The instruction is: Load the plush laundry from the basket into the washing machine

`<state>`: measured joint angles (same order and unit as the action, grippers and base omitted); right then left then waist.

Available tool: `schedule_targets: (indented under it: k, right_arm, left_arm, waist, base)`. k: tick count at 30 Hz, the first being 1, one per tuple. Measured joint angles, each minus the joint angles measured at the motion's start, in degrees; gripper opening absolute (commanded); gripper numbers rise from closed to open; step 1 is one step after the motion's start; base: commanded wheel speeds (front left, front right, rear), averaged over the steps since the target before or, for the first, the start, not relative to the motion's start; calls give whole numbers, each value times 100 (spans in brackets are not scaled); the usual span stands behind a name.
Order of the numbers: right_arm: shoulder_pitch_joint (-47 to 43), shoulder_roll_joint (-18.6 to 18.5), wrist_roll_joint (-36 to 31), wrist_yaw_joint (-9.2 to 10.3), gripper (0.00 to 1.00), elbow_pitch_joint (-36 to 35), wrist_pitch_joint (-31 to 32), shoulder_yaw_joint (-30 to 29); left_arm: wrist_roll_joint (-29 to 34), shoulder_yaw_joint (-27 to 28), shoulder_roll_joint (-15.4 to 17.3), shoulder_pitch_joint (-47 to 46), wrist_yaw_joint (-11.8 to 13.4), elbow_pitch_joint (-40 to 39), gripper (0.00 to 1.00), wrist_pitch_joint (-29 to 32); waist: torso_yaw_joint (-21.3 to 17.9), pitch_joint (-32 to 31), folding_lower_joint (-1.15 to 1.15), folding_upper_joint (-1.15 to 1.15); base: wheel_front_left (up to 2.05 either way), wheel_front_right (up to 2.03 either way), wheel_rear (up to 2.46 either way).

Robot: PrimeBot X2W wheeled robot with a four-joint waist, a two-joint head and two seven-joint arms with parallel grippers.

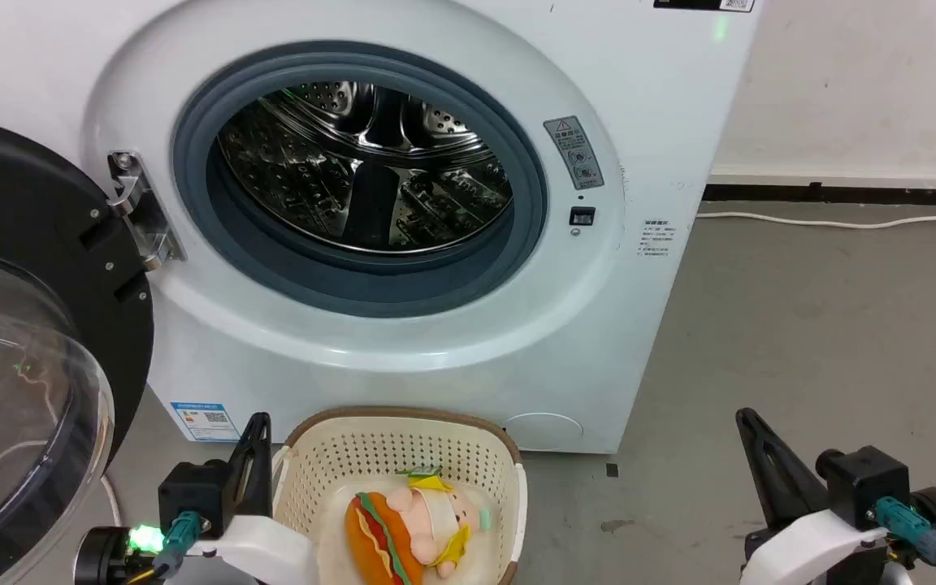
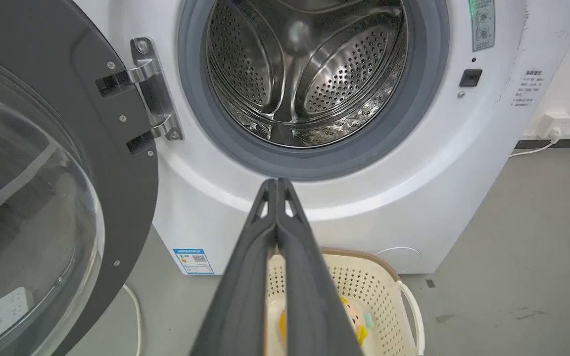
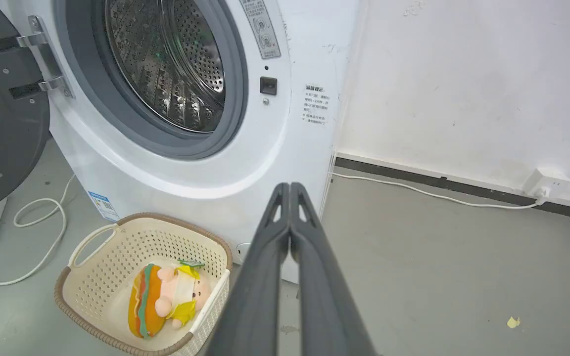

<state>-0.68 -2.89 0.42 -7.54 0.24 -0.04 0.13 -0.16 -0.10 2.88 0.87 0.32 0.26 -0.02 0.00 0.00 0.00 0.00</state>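
Grey floor [image 1: 801, 325]: washing machine [image 1: 403, 382], basket [image 1: 403, 443], white cable [image 1: 842, 221].

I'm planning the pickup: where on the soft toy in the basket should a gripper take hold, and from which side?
Probably the doll half of the soft toy, pinched across its wrapped middle from straight above: it lies flat in the basket, whose walls block a sideways approach.

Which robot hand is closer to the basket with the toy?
The left gripper: it rises right beside the basket, while the right gripper stands apart over the floor.
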Motion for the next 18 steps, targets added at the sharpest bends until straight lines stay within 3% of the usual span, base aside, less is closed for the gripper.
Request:
schedule_targets:
  k: [18]
  right_arm:
    - [0, 0, 0, 0, 0, 0, 0, -1]
  left_arm:
    - [0, 1, 0, 0, 0, 0, 0, 0]
  waist:
    - [0, 0, 0, 0]
  base:
    - [0, 0, 0]
